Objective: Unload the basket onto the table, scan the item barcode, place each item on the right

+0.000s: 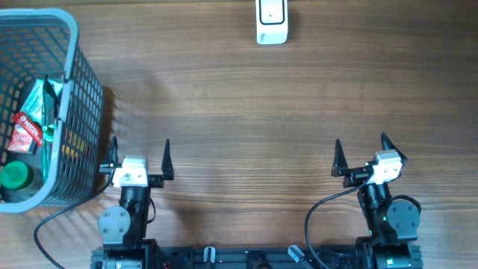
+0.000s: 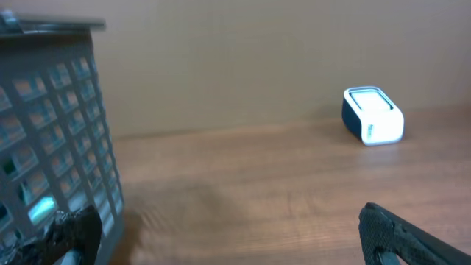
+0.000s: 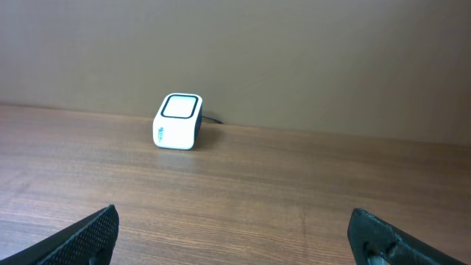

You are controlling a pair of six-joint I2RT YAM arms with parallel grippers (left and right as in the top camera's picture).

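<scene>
A white barcode scanner (image 1: 272, 22) stands at the far edge of the table; it also shows as the scanner (image 2: 373, 115) at the right of the left wrist view and the scanner (image 3: 177, 121) at the left of the right wrist view. A grey mesh basket (image 1: 73, 90) at the far left holds several items: a red packet (image 1: 25, 131), a green-capped bottle (image 1: 16, 178) and a green package (image 1: 49, 112). My left gripper (image 1: 140, 148) stands open just right of the basket, holding nothing. My right gripper (image 1: 360, 146) stands open over bare wood at the near right.
The basket wall (image 2: 51, 140) fills the left side of the left wrist view, close to my left finger. A black cable runs from the near edge by the left arm base (image 1: 123, 224). Wooden tabletop (image 1: 246, 127) lies between the grippers and the scanner.
</scene>
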